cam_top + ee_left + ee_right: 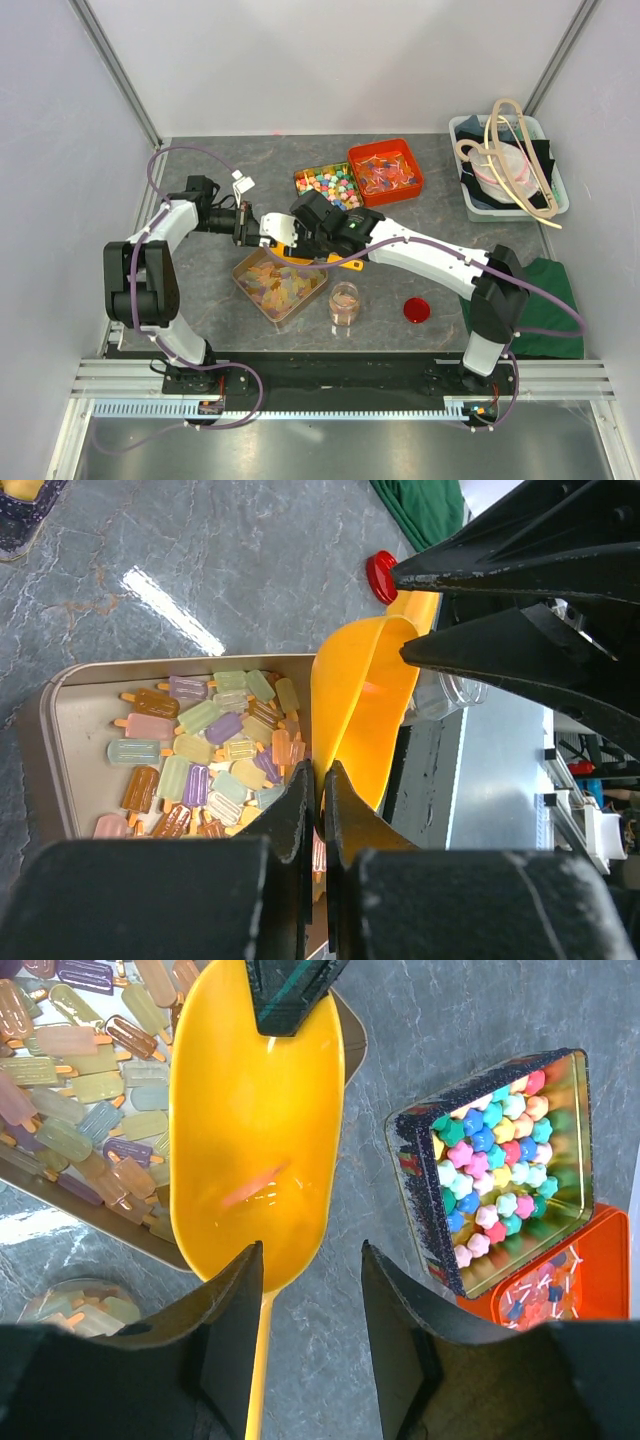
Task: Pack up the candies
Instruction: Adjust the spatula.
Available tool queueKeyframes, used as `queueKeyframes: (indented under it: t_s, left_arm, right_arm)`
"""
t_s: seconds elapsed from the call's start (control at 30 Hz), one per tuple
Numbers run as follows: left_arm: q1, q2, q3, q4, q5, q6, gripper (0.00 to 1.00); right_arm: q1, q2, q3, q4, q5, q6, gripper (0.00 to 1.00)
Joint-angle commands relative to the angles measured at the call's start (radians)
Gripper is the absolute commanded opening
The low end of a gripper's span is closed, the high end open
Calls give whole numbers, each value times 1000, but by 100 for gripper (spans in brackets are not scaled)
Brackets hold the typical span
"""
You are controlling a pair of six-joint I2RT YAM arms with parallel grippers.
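just below the left pincer (320,777), clenched on the yellow scoop (255,1110) rim, the candies (200,750) fill the tray (55,720); the scoop's long axis runs back to the released right pincer (310,1300), open about its handle.

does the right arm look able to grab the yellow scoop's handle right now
Probably yes: the right claw is open, with the handle of the scoop lying in its gap and nothing between them. The left claw pinches the scoop's far rim, clear of the handle.

Candies (65,1040) partly under yellow scoop (255,1130)
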Motion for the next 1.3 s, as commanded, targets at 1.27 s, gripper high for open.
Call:
queueKeyframes:
  t_s: [1.27]
  left_arm:
    - [40,189,374,-609,219,441,2]
  right_arm:
    - [-81,-139,-94,93,-128,-21,63]
